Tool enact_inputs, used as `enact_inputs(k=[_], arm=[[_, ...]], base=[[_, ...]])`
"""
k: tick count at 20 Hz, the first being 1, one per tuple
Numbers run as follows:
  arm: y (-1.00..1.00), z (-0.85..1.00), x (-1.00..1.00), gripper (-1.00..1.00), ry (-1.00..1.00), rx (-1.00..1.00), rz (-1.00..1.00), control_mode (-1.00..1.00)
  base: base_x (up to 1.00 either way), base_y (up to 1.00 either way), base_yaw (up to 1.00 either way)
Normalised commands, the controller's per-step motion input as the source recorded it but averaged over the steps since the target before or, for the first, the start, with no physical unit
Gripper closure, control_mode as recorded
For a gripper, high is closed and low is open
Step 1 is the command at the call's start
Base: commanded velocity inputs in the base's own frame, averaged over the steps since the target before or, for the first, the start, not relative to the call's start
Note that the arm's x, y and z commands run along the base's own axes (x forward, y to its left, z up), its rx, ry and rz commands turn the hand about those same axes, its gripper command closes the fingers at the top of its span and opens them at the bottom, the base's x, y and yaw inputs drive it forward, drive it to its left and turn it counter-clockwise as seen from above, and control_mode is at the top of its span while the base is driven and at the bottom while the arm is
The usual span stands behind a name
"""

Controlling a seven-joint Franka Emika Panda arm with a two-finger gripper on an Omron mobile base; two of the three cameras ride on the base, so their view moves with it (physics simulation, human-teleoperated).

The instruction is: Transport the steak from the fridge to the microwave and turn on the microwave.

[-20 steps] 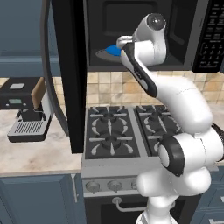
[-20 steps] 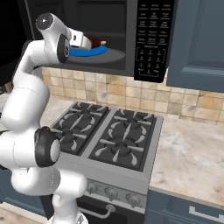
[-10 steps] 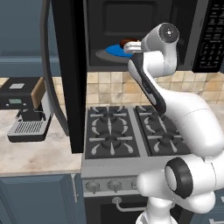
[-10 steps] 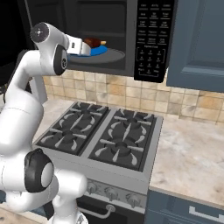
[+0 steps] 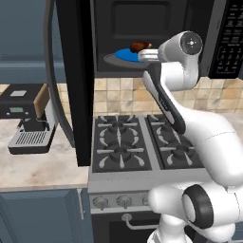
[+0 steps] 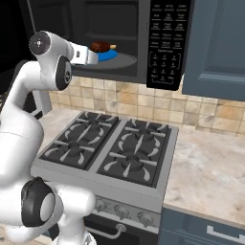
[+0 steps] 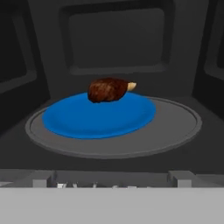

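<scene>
With the small reddish-brown steak (image 7: pixel 109 89) resting on the round blue plate (image 7: pixel 100 116) mid-frame inside the black microwave (image 6: pixel 162 43), the claw (image 6: pixel 91 58), jaws apart and empty, should back straight out before swinging the door (image 5: pixel 76 80) shut.

Base views flank the arm, sharing the microwave (image 5: pixel 156 38); hand view faces inside.

Microwave turntable (image 7: pixel 175 127) w/ blue plate (image 7: pixel 78 118) on it, steak (image 7: pixel 107 89) atop plate.
</scene>
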Motion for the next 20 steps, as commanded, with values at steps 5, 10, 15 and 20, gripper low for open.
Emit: enact_inputs(k=[5, 10, 15, 20], arm=[[0.00, 0.00, -0.59, -1.00, -0.07, 0.00, 0.00, -1.00], [0.00, 0.00, -0.59, -1.00, -0.06, 0.00, 0.00, -1.00], [0.00, 0.00, -0.67, -1.00, -0.05, 0.00, 0.00, -1.00], [0.00, 0.00, -0.63, 1.00, -0.03, 0.00, 0.00, -1.00]], base=[[0.00, 0.00, 0.00], [0.00, 0.00, 0.00], [0.00, 0.00, 0.00], [0.00, 0.00, 0.00]])
